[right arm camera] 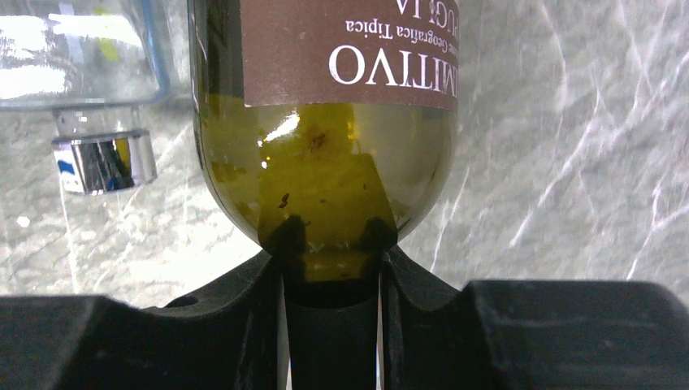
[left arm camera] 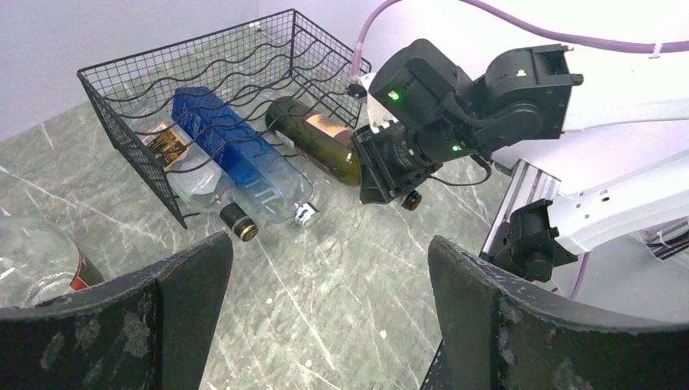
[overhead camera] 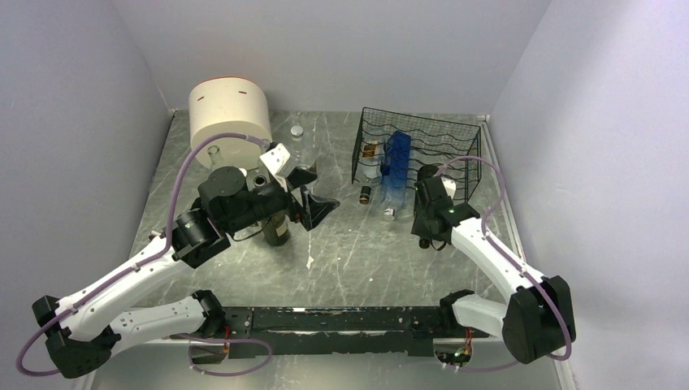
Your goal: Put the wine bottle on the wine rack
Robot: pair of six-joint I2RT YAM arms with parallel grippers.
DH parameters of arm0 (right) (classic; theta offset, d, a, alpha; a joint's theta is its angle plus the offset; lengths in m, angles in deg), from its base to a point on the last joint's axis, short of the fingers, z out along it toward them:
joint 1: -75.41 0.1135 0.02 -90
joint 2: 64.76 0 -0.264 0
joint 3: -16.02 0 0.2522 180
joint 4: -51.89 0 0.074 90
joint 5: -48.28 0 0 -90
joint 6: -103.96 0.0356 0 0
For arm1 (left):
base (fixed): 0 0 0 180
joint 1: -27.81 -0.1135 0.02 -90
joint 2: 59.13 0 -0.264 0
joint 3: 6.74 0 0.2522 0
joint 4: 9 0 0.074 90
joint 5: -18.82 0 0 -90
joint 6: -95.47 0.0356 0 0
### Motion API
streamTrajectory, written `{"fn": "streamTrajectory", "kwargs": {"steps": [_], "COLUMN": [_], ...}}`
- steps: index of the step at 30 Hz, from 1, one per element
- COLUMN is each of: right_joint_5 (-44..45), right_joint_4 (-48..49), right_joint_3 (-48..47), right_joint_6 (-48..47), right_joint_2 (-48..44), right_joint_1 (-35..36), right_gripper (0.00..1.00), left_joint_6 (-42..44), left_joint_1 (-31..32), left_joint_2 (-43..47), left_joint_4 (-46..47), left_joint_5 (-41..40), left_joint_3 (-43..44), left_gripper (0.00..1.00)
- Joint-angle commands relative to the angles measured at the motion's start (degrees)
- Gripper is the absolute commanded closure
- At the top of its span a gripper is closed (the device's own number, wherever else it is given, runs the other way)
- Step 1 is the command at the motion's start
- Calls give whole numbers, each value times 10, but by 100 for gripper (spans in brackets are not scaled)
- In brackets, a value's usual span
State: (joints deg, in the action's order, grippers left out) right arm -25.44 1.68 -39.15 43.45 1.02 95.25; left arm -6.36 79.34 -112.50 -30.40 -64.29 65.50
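The black wire wine rack (overhead camera: 418,146) stands at the back right and also shows in the left wrist view (left arm camera: 203,89). A green wine bottle (left arm camera: 321,146) with a brown label (right arm camera: 349,49) lies on its side at the rack's right end, its base in the wire frame and its neck pointing out. My right gripper (right arm camera: 331,276) is shut on the bottle's neck; it also shows in the top view (overhead camera: 426,213). My left gripper (left arm camera: 329,309) is open and empty above the table, left of the rack (overhead camera: 315,207).
A blue and clear bottle with a silver cap (left arm camera: 302,213) lies in the rack, beside a dark-capped bottle (left arm camera: 238,223). A cream cylinder (overhead camera: 230,114) stands back left. A dark bottle (overhead camera: 278,229) stands under my left arm. Clear glass bottles (overhead camera: 297,134) stand nearby.
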Motion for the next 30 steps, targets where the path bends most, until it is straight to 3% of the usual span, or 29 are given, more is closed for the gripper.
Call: {"fn": "streamTrajectory", "kwargs": {"steps": [1,6,16,27,30], "right_joint_5": [38,-7,0,3,-6], "right_joint_4": [228,287,425,445,437], "right_joint_3": [-16,-28,-22,-36,-41], "right_joint_6": [-71,-104,-111,-129,-137], "right_joint_2": [4,59,153,208,217], "right_joint_1": [-24,-59,-79,-101,-109], "right_gripper": [100,100,97,92,85], "left_joint_6": [-6,-7,-7,-10,-9], "left_joint_1": [1,1,1,1,1], "left_joint_2": [-1,-2,-8,-6,-11], "left_joint_4": [-13,-16,-26,-31,-33], "left_joint_5": [22,20,21,16,18], "left_joint_3": [32,33,41,43,47], "left_gripper": [6,6,7,7,7]}}
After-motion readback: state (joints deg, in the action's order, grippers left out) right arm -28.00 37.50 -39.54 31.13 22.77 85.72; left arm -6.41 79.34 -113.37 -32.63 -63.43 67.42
